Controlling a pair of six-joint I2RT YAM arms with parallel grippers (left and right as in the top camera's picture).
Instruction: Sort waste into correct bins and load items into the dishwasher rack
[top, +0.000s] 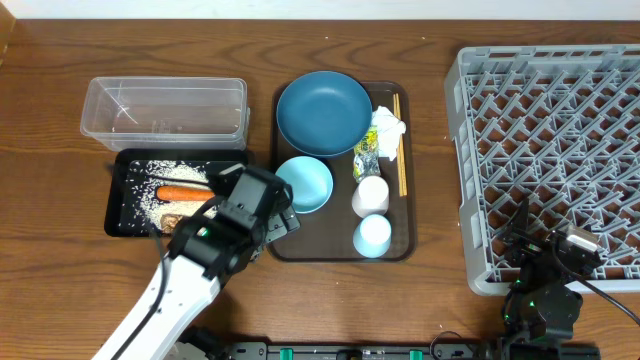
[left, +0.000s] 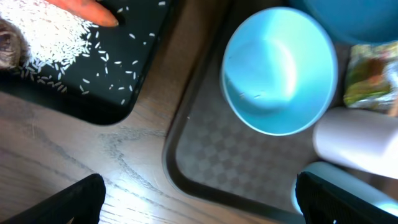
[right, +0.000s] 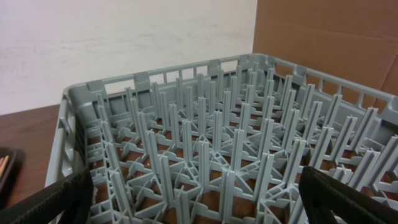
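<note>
Brown wood runs under everything you are working on. The table carries the clear tub at the far left, with the black tray just in front of it. The brown serving tray sits in the middle and the grey dishwasher rack on the right. Your left gripper hangs with its jaws spread wide and nothing between them. It is over the near left corner of the serving tray, close to the bowl, which sits upright on that tray with its light-blue inside showing. In the black tray you have the loose rice, the carrot lying across it, and the small brown lump toward the near edge. On the serving tray the dark-blue plate fills the far end. To its right lie the crumpled tissue and, just nearer the arms, the green-yellow wrapper, with the chopsticks along the right rim. One pale cup sits beside the bowl showing only its white outside. The second cup stands mouth up just in front of it. Your right gripper is likewise wide open and holds nothing, low at the rack's near wall, facing across the pegs.
</note>
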